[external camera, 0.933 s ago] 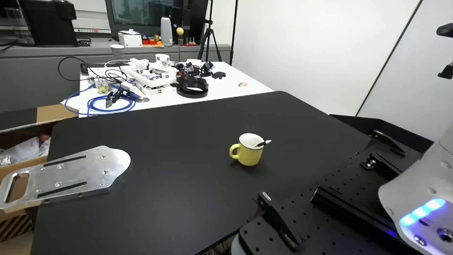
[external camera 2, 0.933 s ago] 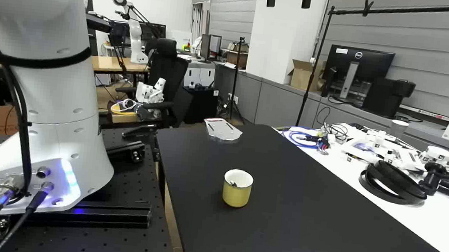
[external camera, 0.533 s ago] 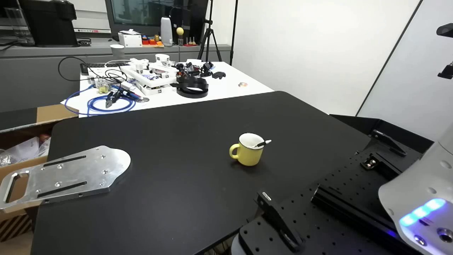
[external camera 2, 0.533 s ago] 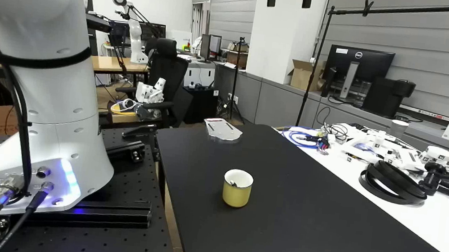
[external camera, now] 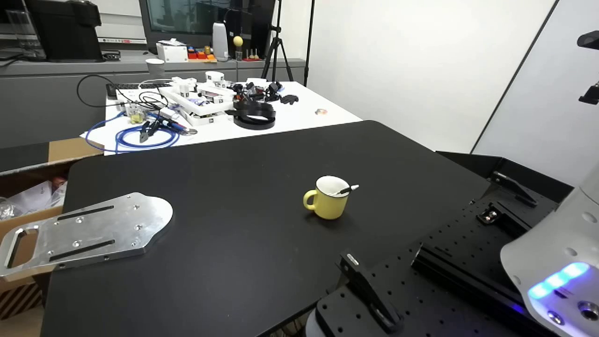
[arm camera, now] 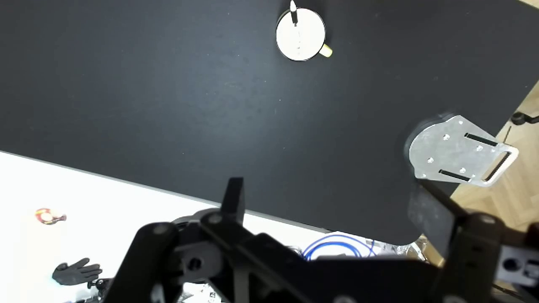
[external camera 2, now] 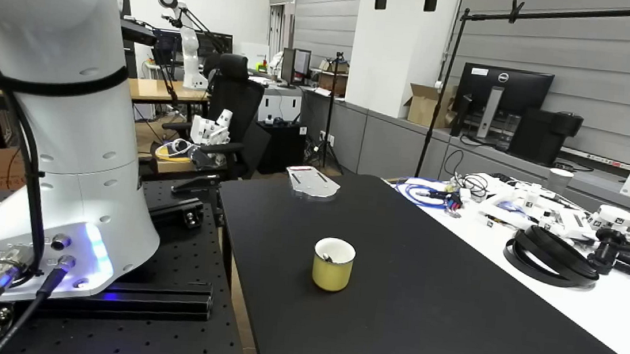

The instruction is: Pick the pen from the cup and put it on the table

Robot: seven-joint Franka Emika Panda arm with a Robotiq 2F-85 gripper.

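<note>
The pen (external camera: 345, 190) is short, thin and black with a white end. It leans in the cup (external camera: 329, 207), its white end out past the rim on the side away from the handle. The cup is yellow with a white inside and stands upright on the black table (external camera: 224, 210). In an exterior view only a bit of the pen (external camera 2: 327, 258) shows inside the cup (external camera 2: 331, 274). In the wrist view the pen (arm camera: 294, 16) and cup (arm camera: 310, 35) are near the top edge. My gripper (arm camera: 328, 187) is open and empty, high above the table; its fingertips (external camera 2: 406, 1) show at an exterior view's top edge.
A silver metal plate (external camera: 107, 224) lies at the table's edge, also in the wrist view (arm camera: 450, 151). A white table (external camera: 299, 117) with cables, tools and a black strap (external camera: 254, 114) adjoins. A cardboard box (external camera: 28, 220) stands beside. The robot base (external camera 2: 61, 233) stands along another edge.
</note>
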